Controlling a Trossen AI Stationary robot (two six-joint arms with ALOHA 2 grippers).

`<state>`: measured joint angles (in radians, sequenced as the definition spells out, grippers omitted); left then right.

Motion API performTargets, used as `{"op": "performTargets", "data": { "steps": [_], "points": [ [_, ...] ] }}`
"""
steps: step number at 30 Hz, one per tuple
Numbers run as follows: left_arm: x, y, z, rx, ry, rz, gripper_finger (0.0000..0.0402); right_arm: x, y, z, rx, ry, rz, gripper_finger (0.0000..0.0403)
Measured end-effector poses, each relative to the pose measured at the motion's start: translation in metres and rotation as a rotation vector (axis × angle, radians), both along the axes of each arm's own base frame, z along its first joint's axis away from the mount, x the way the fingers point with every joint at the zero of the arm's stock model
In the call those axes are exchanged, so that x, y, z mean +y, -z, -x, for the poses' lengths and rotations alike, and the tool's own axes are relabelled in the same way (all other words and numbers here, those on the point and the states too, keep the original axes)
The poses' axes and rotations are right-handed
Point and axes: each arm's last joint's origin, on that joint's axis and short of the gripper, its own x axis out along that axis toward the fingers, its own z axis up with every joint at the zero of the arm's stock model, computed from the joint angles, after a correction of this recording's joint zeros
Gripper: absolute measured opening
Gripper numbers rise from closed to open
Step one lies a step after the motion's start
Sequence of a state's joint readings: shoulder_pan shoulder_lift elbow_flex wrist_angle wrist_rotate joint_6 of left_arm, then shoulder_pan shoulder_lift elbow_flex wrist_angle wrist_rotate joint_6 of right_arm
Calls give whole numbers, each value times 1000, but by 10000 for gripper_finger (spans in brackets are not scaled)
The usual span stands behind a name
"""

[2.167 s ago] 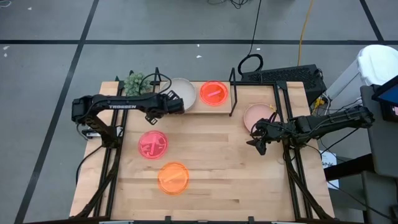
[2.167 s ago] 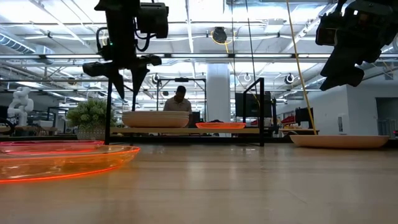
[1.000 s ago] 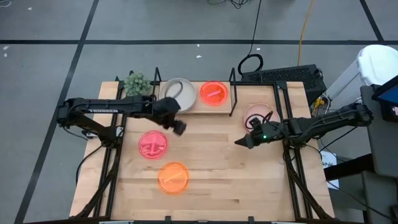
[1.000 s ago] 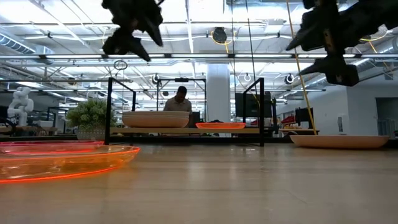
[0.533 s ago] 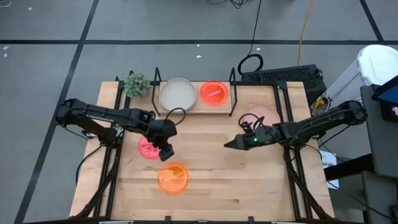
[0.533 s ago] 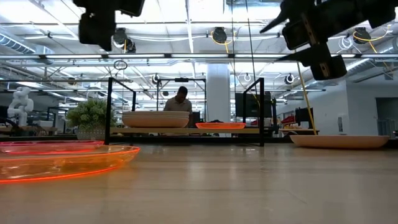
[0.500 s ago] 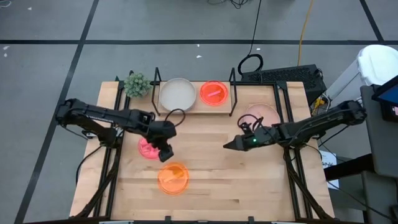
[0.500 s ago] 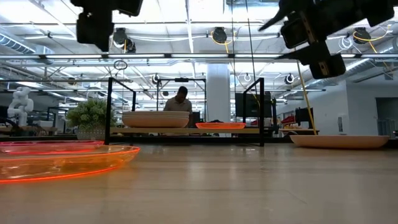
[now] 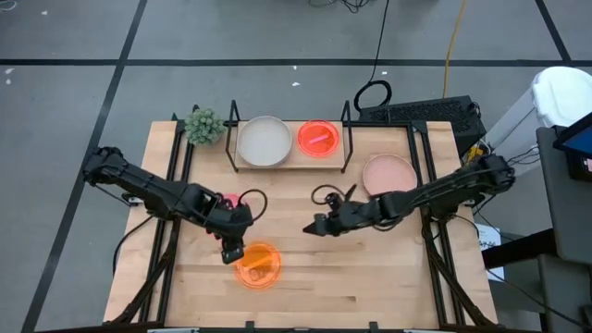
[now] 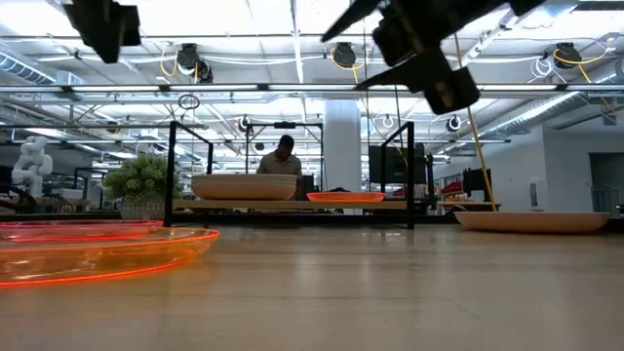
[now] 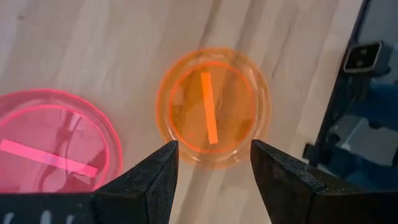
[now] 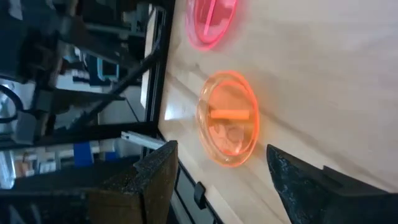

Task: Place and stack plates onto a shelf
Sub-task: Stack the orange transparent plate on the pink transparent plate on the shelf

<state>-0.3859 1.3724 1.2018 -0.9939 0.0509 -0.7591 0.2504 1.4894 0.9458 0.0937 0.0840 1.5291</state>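
A translucent orange plate [image 9: 257,264] lies flat near the table's near edge, and a neon pink plate [image 9: 228,200] behind it is mostly hidden under my left arm. My left gripper [image 9: 230,253] hovers open at the orange plate's left rim; in its wrist view the orange plate [image 11: 213,107] lies just beyond its fingers. My right gripper [image 9: 311,228] is open over the table's middle, pointing left at the orange plate [image 12: 229,118]. On the shelf [image 9: 287,163] sit a cream plate [image 9: 265,141] and an orange-red plate [image 9: 318,138]. A pale pink plate [image 9: 388,173] rests on the table at the right.
A small potted plant [image 9: 202,123] stands at the shelf's left end. Black wire end frames [image 9: 346,139] rise at both ends of the shelf. A keyboard [image 9: 421,113] lies behind the table's far right corner. Bare wood stretches between the two grippers and along the near edge.
My left gripper has swung away from the shelf toward the near edge, passing over the pink plate and ending beside the orange plate. My right gripper has travelled left from beside the pale pink plate toward the table's middle. No plate has moved.
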Motion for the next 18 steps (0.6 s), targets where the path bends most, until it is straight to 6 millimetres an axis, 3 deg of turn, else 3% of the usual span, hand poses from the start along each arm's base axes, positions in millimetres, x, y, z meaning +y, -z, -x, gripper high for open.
{"op": "performTargets", "data": {
  "steps": [9, 18],
  "points": [
    [-23, 0, 11, -1, -6, -24, 204, 21, 19, -39, 62, -22, -18, 226],
    [-34, 21, 38, 97, -89, -51, 195, 37, 52, -53, 115, -9, -68, 226]
  ]
}}
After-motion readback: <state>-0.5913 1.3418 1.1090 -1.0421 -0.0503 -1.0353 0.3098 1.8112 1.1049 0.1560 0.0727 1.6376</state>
